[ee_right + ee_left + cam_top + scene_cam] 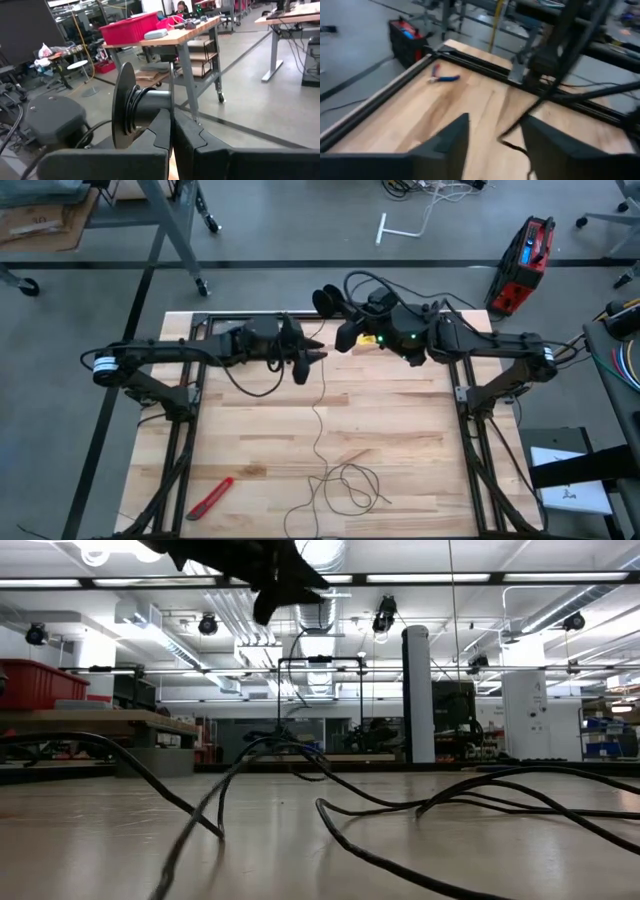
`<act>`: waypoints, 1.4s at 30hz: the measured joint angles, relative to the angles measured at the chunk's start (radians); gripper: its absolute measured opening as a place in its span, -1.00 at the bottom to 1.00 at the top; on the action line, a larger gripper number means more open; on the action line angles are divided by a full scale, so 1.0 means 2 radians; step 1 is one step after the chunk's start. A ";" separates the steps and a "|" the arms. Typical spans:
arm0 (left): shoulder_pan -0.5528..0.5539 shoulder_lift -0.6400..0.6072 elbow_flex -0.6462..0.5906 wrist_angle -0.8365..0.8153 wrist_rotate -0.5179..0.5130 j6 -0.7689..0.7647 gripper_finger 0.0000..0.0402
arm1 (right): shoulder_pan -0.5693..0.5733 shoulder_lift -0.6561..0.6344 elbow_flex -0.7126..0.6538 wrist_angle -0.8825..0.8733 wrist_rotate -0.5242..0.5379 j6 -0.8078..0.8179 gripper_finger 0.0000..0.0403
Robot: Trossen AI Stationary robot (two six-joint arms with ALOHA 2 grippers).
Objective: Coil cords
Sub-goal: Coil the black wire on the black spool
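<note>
A small black reel (pixel 142 107) is held up past the table's far edge (pixel 330 302), with my right gripper (pixel 172 120) shut on it. The thin black cord (pixel 318 420) runs from near my left gripper (pixel 318 357) toward the near edge. There it lies in loose loops (pixel 345 485) on the wood; they also show in the low view (pixel 400 810). My left gripper (pixel 495 120) hovers open above the table's far middle. The cord (pixel 535 107) passes between its fingers. My right gripper pinches the reel's near flange at its rim (pixel 172 100) between its two fingers. The reel is lifted clear, its axle lying level and across the fingers, with turns of cord on the hub (pixel 134 112). Whether my left gripper touches the cord, I cannot tell.
A red-handled tool (pixel 210 497) lies near the table's front left corner. Red-and-blue pliers (pixel 442 77) lie near the far edge. A red toolbox (pixel 525 255) stands on the floor beyond the table's far right corner. Bare wood lies left and right of the cord.
</note>
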State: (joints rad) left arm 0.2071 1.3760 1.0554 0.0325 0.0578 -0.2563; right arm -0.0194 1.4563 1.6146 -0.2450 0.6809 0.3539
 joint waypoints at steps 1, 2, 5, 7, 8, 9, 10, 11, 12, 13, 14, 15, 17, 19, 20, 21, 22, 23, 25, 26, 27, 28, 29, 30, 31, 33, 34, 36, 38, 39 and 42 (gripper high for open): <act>-0.003 0.000 0.000 0.008 0.015 0.000 -0.67 | 0.000 -0.001 0.000 0.000 0.000 -0.002 -1.00; -0.005 0.000 0.000 0.016 0.033 -0.004 -0.82 | 0.000 -0.003 0.000 -0.001 0.003 -0.005 -1.00; -0.008 -0.002 0.000 0.056 0.066 -0.022 -0.93 | 0.000 -0.005 0.000 -0.007 0.025 -0.014 -1.00; -0.008 -0.007 0.000 0.069 0.078 -0.041 -0.98 | 0.000 -0.005 0.000 -0.013 0.038 -0.023 -1.00; -0.008 -0.008 0.000 0.073 0.083 -0.051 -0.99 | 0.000 -0.005 0.000 -0.015 0.045 -0.029 -1.00; -0.008 -0.009 0.000 0.076 0.086 -0.061 -0.99 | 0.000 -0.005 0.000 -0.017 0.052 -0.036 -1.00; -0.008 -0.010 0.000 0.076 0.088 -0.071 -0.99 | 0.000 -0.005 0.000 -0.017 0.056 -0.047 -1.00; -0.008 -0.010 0.001 0.076 0.095 -0.081 -0.99 | 0.000 -0.005 0.000 -0.019 0.062 -0.062 -1.00; -0.008 -0.010 0.003 0.071 0.104 -0.091 -0.99 | 0.000 -0.004 0.000 -0.022 0.069 -0.074 -1.00; -0.008 -0.010 0.007 0.071 0.114 -0.100 -0.99 | 0.000 -0.003 0.000 -0.025 0.073 -0.085 -1.00; -0.008 -0.011 0.013 0.071 0.125 -0.110 -0.99 | 0.000 -0.002 0.000 -0.031 0.075 -0.093 -1.00; -0.008 -0.011 0.018 0.069 0.133 -0.120 -1.00 | 0.000 0.000 0.000 -0.037 0.075 -0.097 -1.00; -0.008 -0.012 0.032 0.057 0.147 -0.138 -1.00 | 0.000 0.003 0.000 -0.056 0.065 -0.099 -1.00; -0.008 -0.012 0.051 0.032 0.153 -0.149 -1.00 | -0.001 0.006 0.000 -0.077 0.050 -0.093 -1.00; -0.008 -0.012 0.063 0.015 0.155 -0.150 -1.00 | -0.001 0.007 0.000 -0.088 0.042 -0.087 -1.00; -0.008 -0.012 0.077 -0.005 0.155 -0.148 -1.00 | -0.001 0.008 0.000 -0.101 0.031 -0.079 -1.00; -0.007 -0.012 0.093 -0.028 0.155 -0.143 -1.00 | -0.001 0.010 0.000 -0.112 0.022 -0.068 -1.00; -0.005 -0.011 0.108 -0.055 0.155 -0.135 -1.00 | -0.001 0.013 0.000 -0.120 0.013 -0.060 -1.00; 0.000 -0.003 0.141 -0.103 0.155 -0.121 -1.00 | 0.000 0.018 0.000 -0.133 0.001 -0.049 -1.00; 0.002 0.002 0.155 -0.126 0.155 -0.116 -1.00 | 0.000 0.019 0.000 -0.135 -0.006 -0.045 -1.00; 0.004 0.008 0.167 -0.151 0.155 -0.113 -1.00 | 0.000 0.022 0.000 -0.134 -0.012 -0.042 -1.00; 0.006 0.016 0.180 -0.171 0.156 -0.110 -1.00 | 0.001 0.024 0.000 -0.131 -0.018 -0.040 -1.00; 0.006 0.025 0.194 -0.189 0.159 -0.107 -1.00 | 0.001 0.025 0.000 -0.129 -0.024 -0.038 -1.00; 0.008 0.035 0.207 -0.212 0.162 -0.100 -1.00 | 0.001 0.025 0.000 -0.130 -0.030 -0.038 -1.00; 0.010 0.042 0.220 -0.238 0.163 -0.092 -1.00 | 0.002 0.026 0.000 -0.128 -0.034 -0.038 -1.00; 0.012 0.059 0.245 -0.276 0.166 -0.073 -1.00 | 0.004 0.026 0.000 -0.127 -0.041 -0.038 -1.00; 0.012 0.066 0.257 -0.284 0.168 -0.062 -1.00 | 0.006 0.026 0.000 -0.127 -0.043 -0.038 -1.00; 0.014 0.073 0.279 -0.301 0.176 -0.049 -1.00 | 0.012 0.026 0.000 -0.132 -0.043 -0.037 -1.00; 0.018 0.073 0.299 -0.304 0.177 -0.040 -1.00 | 0.017 0.025 0.000 -0.140 -0.045 -0.037 -1.00; 0.021 0.071 0.306 -0.307 0.178 -0.036 -1.00 | 0.020 0.025 0.000 -0.144 -0.047 -0.036 -1.00; 0.040 0.065 0.319 -0.342 0.179 -0.028 -1.00 | 0.030 0.022 0.000 -0.154 -0.054 -0.028 -1.00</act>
State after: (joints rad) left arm 0.2878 1.5053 1.6924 -0.6521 0.4152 -0.3133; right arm 0.0415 1.5005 1.6150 -0.5522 0.5719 0.2986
